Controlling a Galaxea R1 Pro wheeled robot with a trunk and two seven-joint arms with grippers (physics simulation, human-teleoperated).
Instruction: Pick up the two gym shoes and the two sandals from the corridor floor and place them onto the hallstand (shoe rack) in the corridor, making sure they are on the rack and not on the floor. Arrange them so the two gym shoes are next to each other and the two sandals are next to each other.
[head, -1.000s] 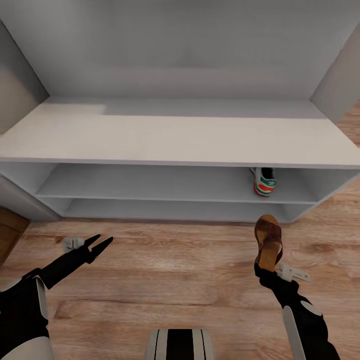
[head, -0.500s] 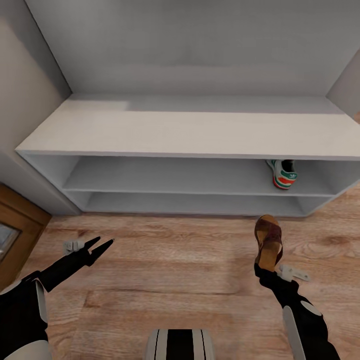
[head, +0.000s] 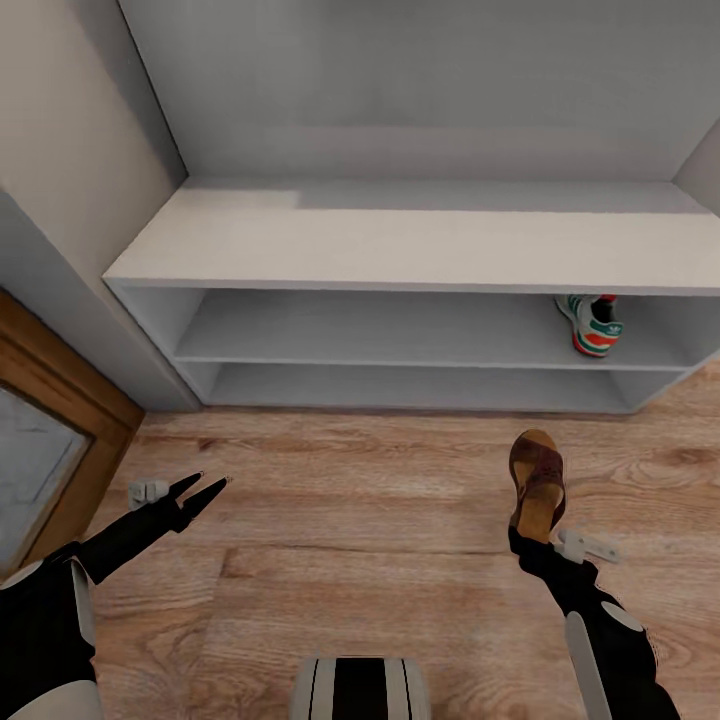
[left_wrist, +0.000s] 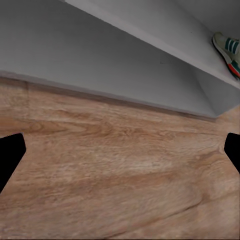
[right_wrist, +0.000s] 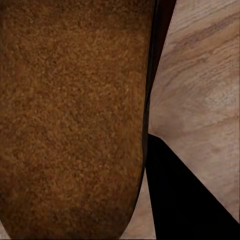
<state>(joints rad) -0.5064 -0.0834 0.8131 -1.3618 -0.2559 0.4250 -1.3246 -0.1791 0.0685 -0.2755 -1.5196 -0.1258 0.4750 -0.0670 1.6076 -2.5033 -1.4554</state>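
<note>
Gripping sandal (head: 537, 483), right claw (head: 527, 535) sits at its heel.

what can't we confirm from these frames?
- Gym shoe on the upper shelf of the hallstand: head view, front half hidden under the top board; a second shoe behind it can't be ruled out.
- Right pincer: head view, fingertips hidden behind the sandal.
- Hallstand's right end: cut off by the frame edge.
</note>
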